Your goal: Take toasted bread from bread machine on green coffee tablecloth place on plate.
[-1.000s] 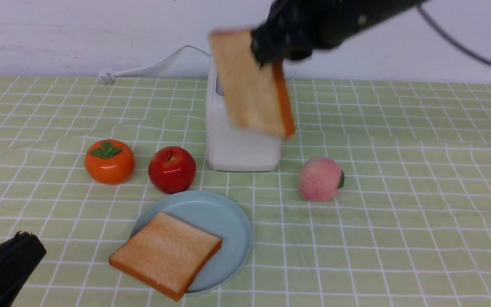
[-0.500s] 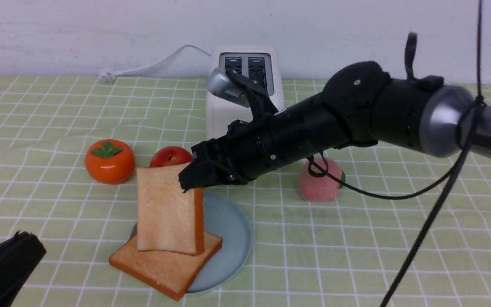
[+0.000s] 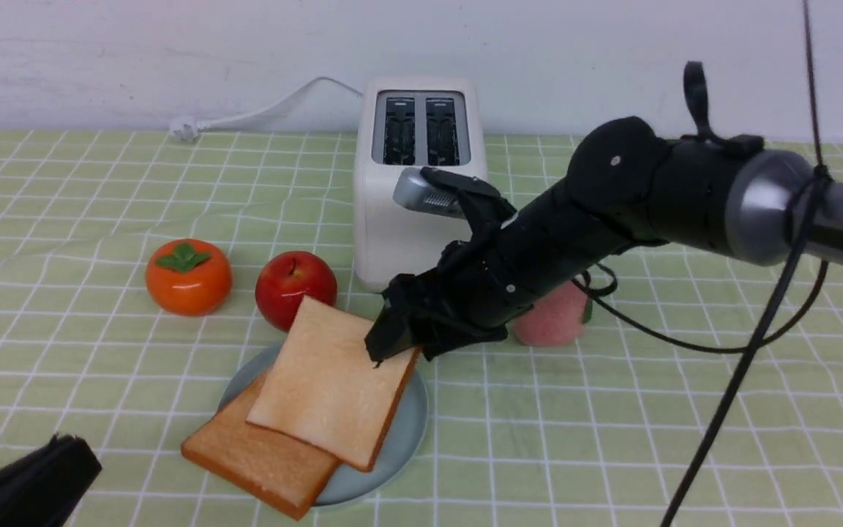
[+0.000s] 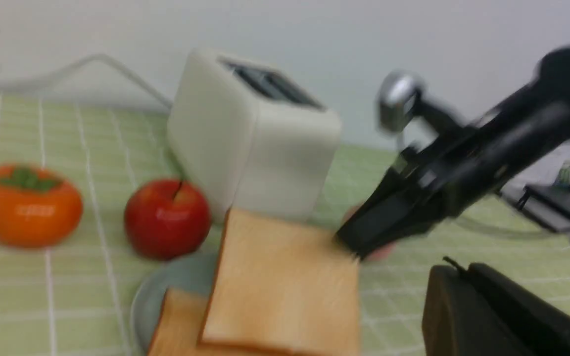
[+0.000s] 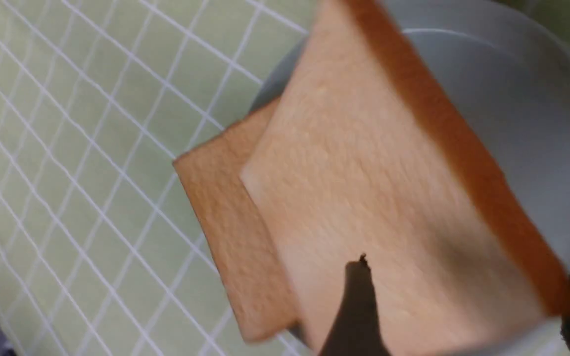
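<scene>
- The right gripper (image 3: 396, 350) is down low over the far right side of the plate (image 3: 407, 428). Its arm reaches in across the front of the bread machine (image 3: 399, 234).
- Its fingers are open at the top slice's far right corner. In the right wrist view one finger (image 5: 356, 306) lies on the pale face, and the other sits just past the orange-brown crust edge.
- That slice is tilted, high at the gripper end, with its near edge down on the lower slice (image 3: 246, 454).
- The lower slice lies flat on the plate, and its near left corner pokes out over the green coffee tablecloth (image 3: 597, 439).
- The bread machine stands behind the plate, apart from both slices.
- A red apple (image 3: 296, 289) sits just beside the top slice's far corner, and a peach (image 3: 549, 322) is half hidden behind the right arm.
- The left gripper (image 3: 63, 443) is high at the near left, well apart from the plate, with its fingers pressed together.
</scene>
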Robot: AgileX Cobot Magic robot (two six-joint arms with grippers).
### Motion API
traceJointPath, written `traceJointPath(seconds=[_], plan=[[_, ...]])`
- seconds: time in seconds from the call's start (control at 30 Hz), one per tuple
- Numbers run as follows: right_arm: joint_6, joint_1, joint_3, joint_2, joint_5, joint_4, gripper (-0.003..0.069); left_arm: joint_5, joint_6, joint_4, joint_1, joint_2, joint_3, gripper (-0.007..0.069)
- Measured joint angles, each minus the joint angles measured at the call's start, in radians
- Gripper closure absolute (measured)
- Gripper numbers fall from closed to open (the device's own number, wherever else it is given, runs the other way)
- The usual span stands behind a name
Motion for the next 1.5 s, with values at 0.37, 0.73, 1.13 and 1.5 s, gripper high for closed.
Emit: traceJointPath(seconds=[0.37,0.73,1.13,1.5], plan=[[0.192,0.000,0.010,-0.357,0.215,-0.333,0.0475,-0.039,0.008,-0.013,0.000,0.000,0.115,0.0606],[0.500,0.003,0.337,-0.873,0.331,-0.557,0.0576,-0.046,0.008,-0.014,0.000,0.000,0.115,0.0602],[0.613,0.003,0.690,-1.321,0.344,-0.654,0.0564,-0.046,0.008,-0.017,0.000,0.000,0.115,0.0595],[0.617,-0.007,0.728,-1.507,0.427,-0.735,0.0559,-0.046,0.008,-0.017,0.000,0.000,0.115,0.0585]])
